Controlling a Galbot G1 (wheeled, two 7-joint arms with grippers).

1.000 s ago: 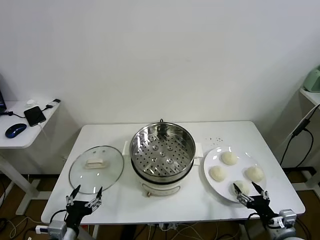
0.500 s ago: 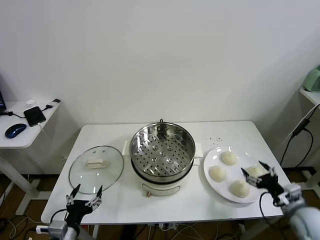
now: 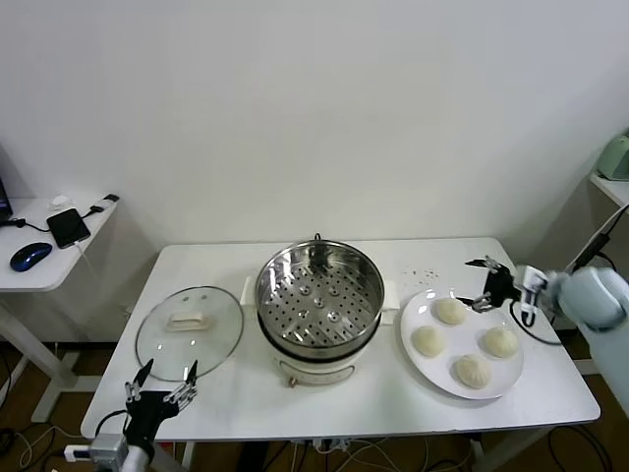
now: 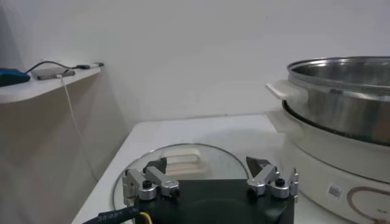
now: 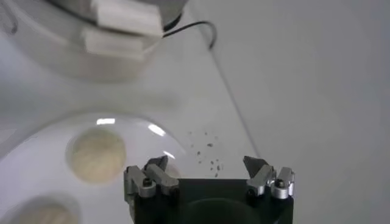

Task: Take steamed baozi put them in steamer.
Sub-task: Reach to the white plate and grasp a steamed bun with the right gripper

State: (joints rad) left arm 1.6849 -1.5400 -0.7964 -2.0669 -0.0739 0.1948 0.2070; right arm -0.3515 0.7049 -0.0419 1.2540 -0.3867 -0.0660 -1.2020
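While the left arm waits low at the near edge of the white desk, its left tool sits open and holds nothing, and most of that arm is cut off at the bottom of the head view. From its own wrist view, the left tool points at the round glass lid with a white handle, which lies flat on the desk just beside the steamer. Only part of the lid shows there, because the black tool body covers its near side.

The right tool is up over the far rim of the flat white plate, close to the farthest bun. Its fingers are spread wide and nothing is between them. In the right wrist view, the right tool hangs above the plate, with one bun in plain sight and another cut off at the corner.

All four small round cream-white steamed baozi lie on the plate, apart from each other. The round shiny steel steamer with its holed tray stands in the middle of the desk, with the plate near it on the right. A few tiny dark specks dot the desk behind the plate. Bare desk shows along the near edge in front of the steamer and behind the lid.
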